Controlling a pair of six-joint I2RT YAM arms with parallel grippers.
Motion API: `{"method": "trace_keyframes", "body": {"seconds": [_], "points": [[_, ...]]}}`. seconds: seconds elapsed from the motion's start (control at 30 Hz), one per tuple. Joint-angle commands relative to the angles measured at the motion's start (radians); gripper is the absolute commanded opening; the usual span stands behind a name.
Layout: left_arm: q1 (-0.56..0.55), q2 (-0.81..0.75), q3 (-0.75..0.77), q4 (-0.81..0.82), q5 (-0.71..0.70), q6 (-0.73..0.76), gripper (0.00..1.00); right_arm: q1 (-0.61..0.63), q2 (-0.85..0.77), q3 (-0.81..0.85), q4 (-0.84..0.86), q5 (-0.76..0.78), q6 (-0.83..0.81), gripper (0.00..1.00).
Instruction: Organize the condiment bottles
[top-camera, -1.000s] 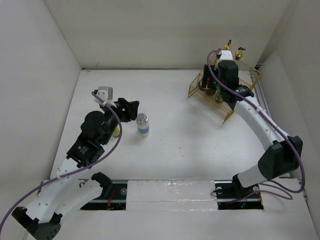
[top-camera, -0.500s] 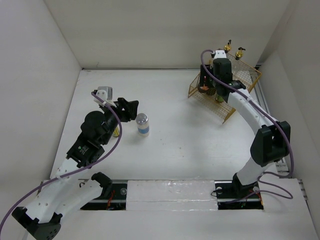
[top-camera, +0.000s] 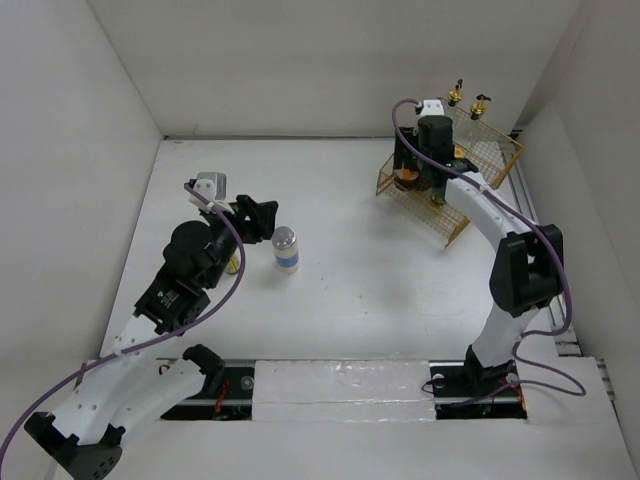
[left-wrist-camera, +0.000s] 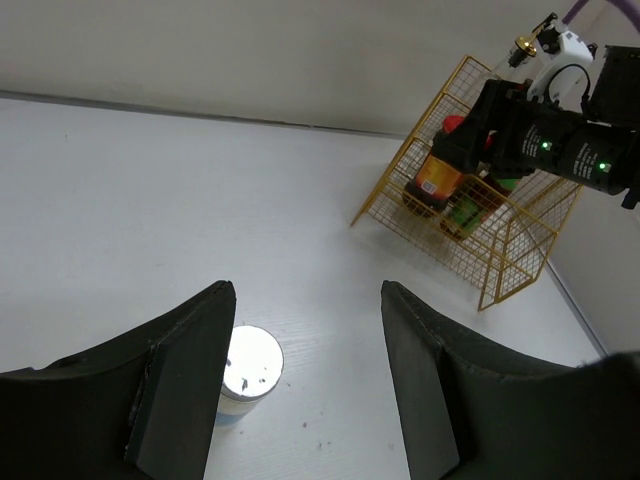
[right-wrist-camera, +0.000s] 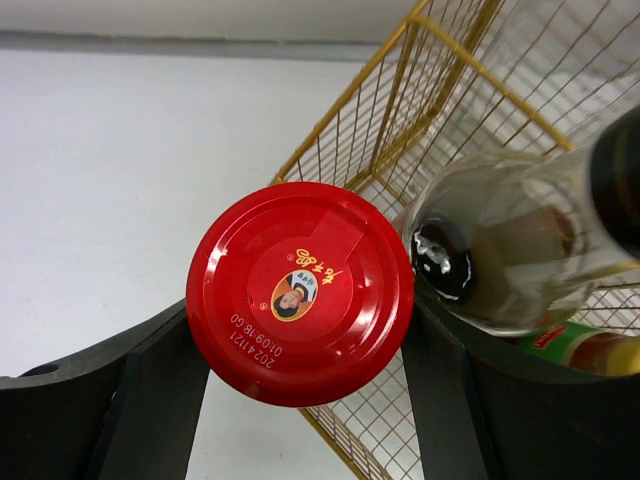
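Note:
My right gripper (right-wrist-camera: 300, 335) is shut on the squat red-lidded jar (right-wrist-camera: 300, 290). It holds the jar at the left end of the gold wire basket (top-camera: 480, 140). In the left wrist view the jar (left-wrist-camera: 435, 180) is tilted; I cannot tell whether it rests on the wire. A dark black-capped bottle (right-wrist-camera: 500, 240) and a green bottle (right-wrist-camera: 580, 345) lie in the basket beside it. My left gripper (left-wrist-camera: 308, 292) is open and empty. The blue-labelled silver-lidded jar (left-wrist-camera: 245, 372) stands just under its left finger and also shows in the top view (top-camera: 286, 248).
Two gold-capped bottles (top-camera: 456, 92) (top-camera: 480, 102) stand in the back of the basket. A small yellow-topped thing (top-camera: 232, 265) peeks out from under my left arm. White walls close in the table at the left, back and right.
My right arm has swung to the left over the basket, with the red-lidded jar in its jaws. The left arm and the silver-lidded jar have not moved.

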Motion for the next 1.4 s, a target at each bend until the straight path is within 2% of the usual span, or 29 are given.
{"method": "trace_keyframes", "body": {"seconds": [0.0, 0.13, 0.3, 0.47, 0.63, 0.77, 1.03, 1.2, 1.37], "points": [[0.005, -0.005, 0.008, 0.048, -0.004, -0.006, 0.56, 0.002, 0.001, 0.038, 0.061, -0.021, 0.012, 0.51], [0.005, -0.005, 0.008, 0.048, -0.004, -0.006, 0.56, 0.022, -0.008, 0.012, 0.094, 0.058, 0.022, 0.48], [0.005, -0.014, 0.008, 0.048, -0.004, -0.006, 0.56, 0.032, -0.019, -0.009, 0.113, 0.068, 0.022, 0.48], [0.005, -0.014, 0.008, 0.048, -0.004, -0.006, 0.56, 0.032, -0.010, -0.048, 0.113, 0.077, 0.070, 0.53], [0.005, -0.014, 0.008, 0.048, 0.005, -0.006, 0.56, 0.032, -0.010, -0.085, 0.113, 0.077, 0.091, 0.63], [0.005, -0.014, 0.008, 0.048, 0.005, -0.006, 0.56, 0.041, -0.019, -0.094, 0.113, 0.086, 0.100, 0.75], [0.005, -0.014, 0.008, 0.048, 0.005, -0.006, 0.56, 0.041, -0.116, -0.094, 0.113, 0.077, 0.100, 0.94], [0.005, -0.014, 0.008, 0.048, 0.014, -0.006, 0.56, 0.041, -0.182, -0.094, 0.084, 0.068, 0.091, 0.96], [0.005, -0.014, 0.008, 0.048, 0.005, -0.006, 0.56, 0.093, -0.271, -0.114, 0.084, 0.042, 0.055, 0.96]]}}
